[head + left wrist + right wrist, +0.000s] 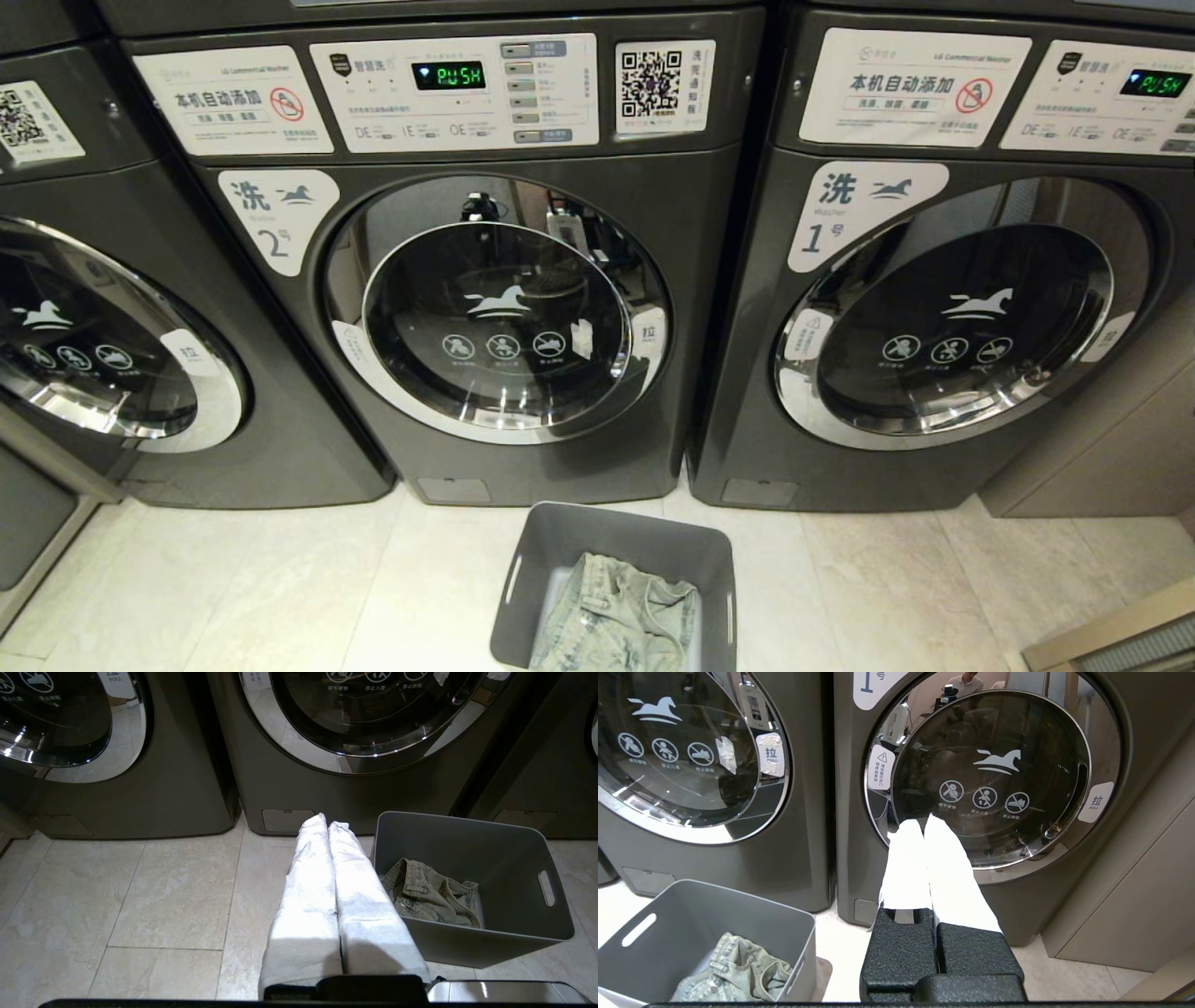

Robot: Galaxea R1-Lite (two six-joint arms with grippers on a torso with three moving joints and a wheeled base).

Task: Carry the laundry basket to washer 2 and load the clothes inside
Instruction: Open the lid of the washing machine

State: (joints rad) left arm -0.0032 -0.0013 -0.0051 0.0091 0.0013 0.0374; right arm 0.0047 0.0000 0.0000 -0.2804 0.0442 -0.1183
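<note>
The grey laundry basket (pixel 560 541) stands on the tiled floor in front of the gap between washer 2 (pixel 448 327) and the machine labelled 1. The pale denim clothes (pixel 621 616) lie bunched in its bottom. Washer 2's round glass door is closed. Neither arm shows in the head view. My left gripper (pixel 328 822), wrapped in white cloth, is shut with nothing held; it hangs over the floor just beside the laundry basket (pixel 467 849) and the clothes (pixel 430 893). My right gripper (pixel 924 823) is shut and empty, pointing at machine 1's door, with the laundry basket (pixel 696 914) off to its side.
Machine 1 (pixel 934 317) stands to the right of washer 2 with its door closed. A third alike machine (pixel 93 336) stands at the left. A beige cabinet panel (pixel 1102 448) flanks machine 1 on the right. Pale tiled floor (pixel 280 579) lies around the basket.
</note>
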